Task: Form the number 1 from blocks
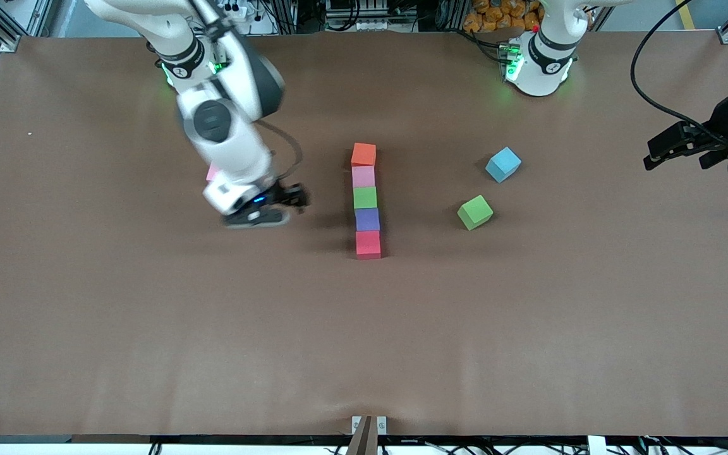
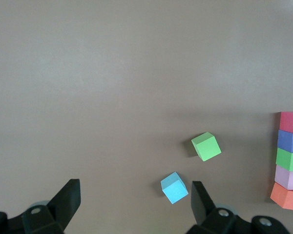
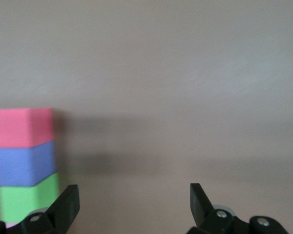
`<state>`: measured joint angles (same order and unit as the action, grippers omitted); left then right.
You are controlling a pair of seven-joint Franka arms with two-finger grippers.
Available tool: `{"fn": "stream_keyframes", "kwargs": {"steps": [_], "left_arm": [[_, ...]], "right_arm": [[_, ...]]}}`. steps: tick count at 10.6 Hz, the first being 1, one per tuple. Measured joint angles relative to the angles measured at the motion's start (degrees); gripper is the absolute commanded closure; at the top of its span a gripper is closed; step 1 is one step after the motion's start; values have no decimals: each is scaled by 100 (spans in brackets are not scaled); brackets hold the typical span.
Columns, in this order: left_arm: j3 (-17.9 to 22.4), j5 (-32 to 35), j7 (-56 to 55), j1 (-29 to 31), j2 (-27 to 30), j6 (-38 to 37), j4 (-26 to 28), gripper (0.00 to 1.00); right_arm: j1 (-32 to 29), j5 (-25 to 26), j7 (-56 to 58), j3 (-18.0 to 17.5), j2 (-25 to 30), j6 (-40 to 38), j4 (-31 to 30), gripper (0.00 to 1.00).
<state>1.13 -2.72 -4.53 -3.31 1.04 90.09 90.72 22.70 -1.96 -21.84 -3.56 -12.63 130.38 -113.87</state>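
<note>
red block sat nearest in a touching line on the surface, then purple, green, pink and orange. a loose green block and a light blue block lay toward the left arm's end. right hand hung beside the line with fingers apart and empty; left hand waited, fingers apart, over that end.

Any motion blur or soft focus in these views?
Front view: the right arm's gripper is smeared, while the block column is crisp. Right wrist view: the red block looks soft-edged. Left wrist view: sharp; the loose green block casts a faint shadow.
</note>
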Motion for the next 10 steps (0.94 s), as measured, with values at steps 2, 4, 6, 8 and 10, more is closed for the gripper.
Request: {"fn": "stream_keyframes", "kwargs": {"steps": [2,4,6,8,10], "left_arm": [[-1,0,0,-5,20,0,-1,0],[-2,0,0,-16,59,-20,-2,0],[-2,0,0,-25,107,-58,-2,0],[-2,0,0,-41,152,-120,-2,0],[-2,0,0,-52,161,-136,-2,0]], "right_arm": [[-234,-1,1069,632,125,-76,44,0],[-687,-1,1686,855,196,-477,392,0],[-1052,-1,1880,819,310,-1476,1114,0],[-1462,0,1934,496,533,-2553,1917,0],[-1820,3,2148,278,743,-3546,2680,0]]}}
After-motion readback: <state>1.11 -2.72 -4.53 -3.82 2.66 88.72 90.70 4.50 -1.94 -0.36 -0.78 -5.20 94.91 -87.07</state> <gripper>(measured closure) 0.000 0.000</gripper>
